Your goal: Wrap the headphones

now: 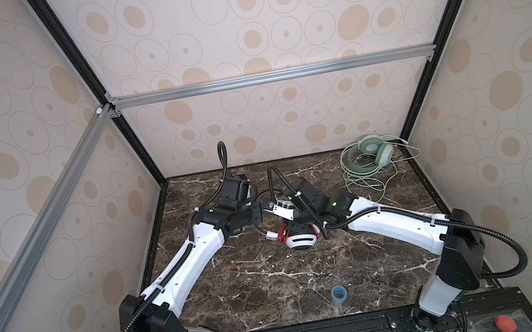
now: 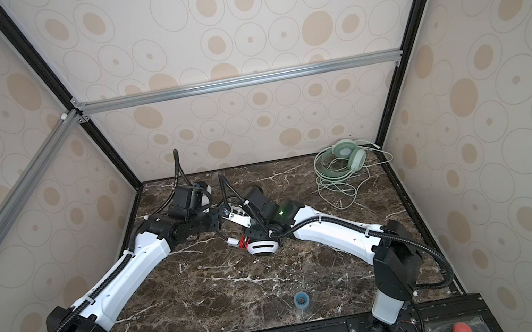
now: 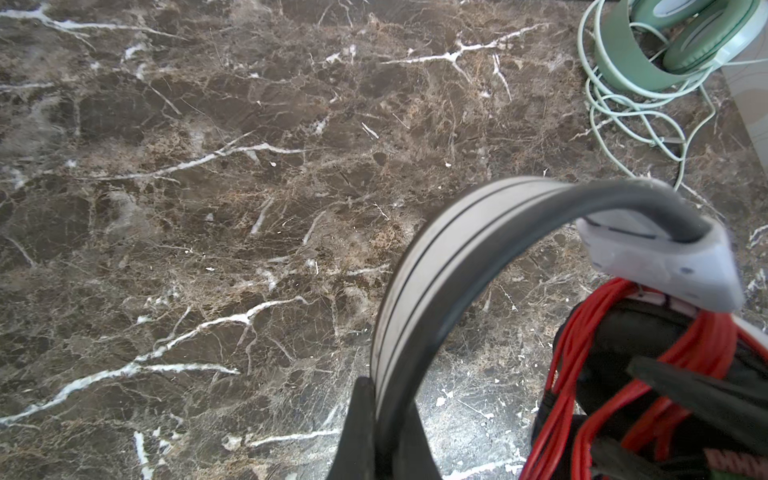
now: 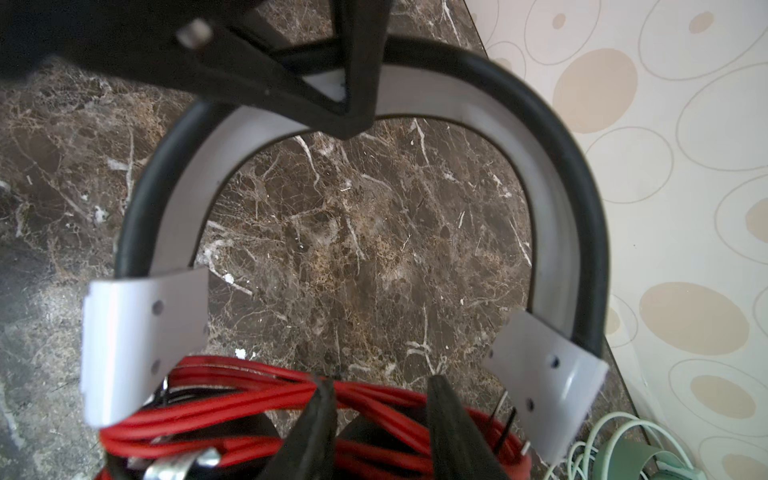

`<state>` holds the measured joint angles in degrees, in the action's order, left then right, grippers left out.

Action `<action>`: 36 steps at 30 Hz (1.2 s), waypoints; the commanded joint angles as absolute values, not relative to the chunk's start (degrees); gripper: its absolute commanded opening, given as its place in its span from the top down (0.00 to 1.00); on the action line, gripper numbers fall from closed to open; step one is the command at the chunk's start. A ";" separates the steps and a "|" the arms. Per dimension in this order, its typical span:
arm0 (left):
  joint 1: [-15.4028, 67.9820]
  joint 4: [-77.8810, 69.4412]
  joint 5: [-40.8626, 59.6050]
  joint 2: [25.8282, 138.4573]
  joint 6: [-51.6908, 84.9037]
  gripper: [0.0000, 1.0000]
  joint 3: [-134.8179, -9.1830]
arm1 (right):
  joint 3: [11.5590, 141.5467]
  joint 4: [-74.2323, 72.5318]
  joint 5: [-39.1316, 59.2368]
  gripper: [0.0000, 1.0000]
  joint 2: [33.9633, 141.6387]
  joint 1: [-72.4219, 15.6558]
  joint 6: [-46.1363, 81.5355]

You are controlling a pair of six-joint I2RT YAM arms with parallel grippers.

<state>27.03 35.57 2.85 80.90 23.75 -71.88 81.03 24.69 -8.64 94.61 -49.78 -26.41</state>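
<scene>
Grey headband [image 3: 415, 291] pinched by left gripper [image 3: 384, 419]; right gripper [image 4: 380, 386] spread over red cord [image 4: 232, 399].

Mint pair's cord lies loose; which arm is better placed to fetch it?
Probably right: the mint headphones lie on its side and the right gripper stands open; the left gripper clamps the white pair's headband.

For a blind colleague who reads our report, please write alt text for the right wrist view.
The left gripper clamps the grey headband of the white headphones over a marble table; the right gripper stands open at the wound red cord.
</scene>
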 commanded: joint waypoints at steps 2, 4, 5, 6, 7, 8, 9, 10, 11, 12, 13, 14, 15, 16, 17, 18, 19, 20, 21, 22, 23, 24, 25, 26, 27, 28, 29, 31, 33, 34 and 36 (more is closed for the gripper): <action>26.92 34.39 9.53 80.54 24.48 1.00 -77.36 | 78.42 21.43 -8.30 0.60 92.94 -47.95 -26.98; 26.68 34.66 9.81 81.49 24.35 1.00 -78.16 | 77.76 20.35 -7.99 0.59 92.81 -47.68 -26.82; 26.59 34.95 9.84 81.84 24.27 1.00 -78.54 | 77.43 19.85 -7.84 0.59 92.81 -47.63 -26.81; 26.55 34.96 10.07 82.19 24.24 1.00 -78.79 | 77.11 19.27 -7.62 0.59 92.73 -47.50 -26.85; 26.54 35.01 10.27 82.45 24.17 1.00 -78.99 | 76.73 18.55 -7.38 0.58 92.65 -47.43 -26.94; 26.38 35.05 10.28 82.60 24.17 1.00 -79.10 | 76.43 17.87 -7.10 0.57 92.49 -47.36 -27.05; 26.26 35.13 10.28 82.70 24.12 1.00 -79.17 | 76.30 17.44 -6.73 0.56 92.46 -47.37 -27.15; 26.08 35.09 10.24 82.87 24.17 1.00 -79.29 | 76.20 17.08 -6.57 0.56 92.55 -47.29 -27.39; 25.95 35.10 10.24 82.88 24.17 1.00 -79.43 | 76.29 16.90 -6.51 0.56 92.71 -47.28 -27.74; 25.85 35.08 10.31 82.97 24.17 1.00 -79.50 | 76.29 16.74 -6.50 0.55 92.93 -47.14 -28.07; 25.69 35.13 10.37 83.05 24.17 1.00 -79.62 | 76.29 16.52 -6.74 0.55 93.20 -47.13 -28.35; 25.66 35.19 10.37 83.22 24.10 1.00 -79.71 | 76.29 16.37 -6.92 0.55 93.43 -47.05 -28.66; 25.58 35.31 10.28 83.25 24.09 1.00 -79.71 | 76.30 16.12 -7.09 0.54 93.51 -47.02 -28.81; 25.48 35.41 10.28 83.34 24.08 1.00 -79.72 | 76.60 15.92 -7.31 0.54 93.69 -47.02 -28.82; 25.49 35.42 10.20 83.47 24.10 1.00 -79.67 | 76.84 15.97 -7.32 0.53 93.84 -46.86 -28.79; 25.44 35.50 10.24 83.49 24.09 1.00 -79.59 | 77.03 15.93 -7.21 0.53 93.94 -46.89 -28.80; 25.40 35.66 10.20 83.65 24.00 1.00 -79.71 | 77.08 15.74 -7.07 0.52 94.05 -46.89 -28.86; 25.38 35.79 10.06 83.70 23.99 1.00 -79.80 | 77.10 15.41 -6.98 0.51 93.96 -46.92 -28.87; 25.37 36.06 9.89 83.75 23.91 1.00 -79.85 | 77.08 15.14 -6.90 0.49 93.88 -46.90 -28.88; 25.40 36.19 9.84 83.85 23.87 1.00 -79.94 | 77.08 14.80 -6.86 0.48 93.83 -46.91 -28.77; 25.31 36.31 9.83 83.95 23.83 1.00 -80.09 | 77.15 14.64 -6.81 0.47 93.74 -46.91 -28.71; 25.27 36.45 9.84 84.02 23.75 1.00 -80.20 | 77.23 14.41 -6.84 0.47 93.54 -46.85 -28.57; 25.26 36.51 9.83 84.11 23.75 1.00 -80.18 | 77.21 14.32 -6.82 0.47 93.44 -46.87 -28.47; 25.26 36.48 9.92 84.25 23.67 1.00 -80.37 | 77.32 14.41 -6.82 0.47 93.35 -46.93 -28.39; 25.22 36.47 9.93 84.27 23.72 1.00 -80.42 | 77.32 14.47 -6.65 0.47 93.13 -46.88 -28.24; 25.22 36.52 9.89 84.25 23.73 1.00 -80.42 | 77.17 14.58 -6.31 0.47 92.86 -46.87 -28.13; 25.22 36.52 9.85 84.32 23.73 1.00 -80.42 | 77.01 14.49 -6.15 0.47 92.63 -46.90 -27.98; 25.22 36.69 9.78 84.46 23.82 1.00 -80.39 | 76.56 14.31 -5.83 0.47 91.82 -46.86 -27.03; 25.22 36.75 9.50 84.40 24.02 1.00 -80.28 | 75.96 14.16 -5.35 0.45 90.93 -46.88 -26.34; 25.15 36.82 9.23 84.33 24.08 1.00 -80.23 | 75.62 14.10 -5.17 0.44 90.57 -46.93 -25.97; 25.20 36.90 8.84 84.30 24.30 1.00 -80.09 | 74.95 13.77 -5.01 0.43 89.91 -46.92 -25.43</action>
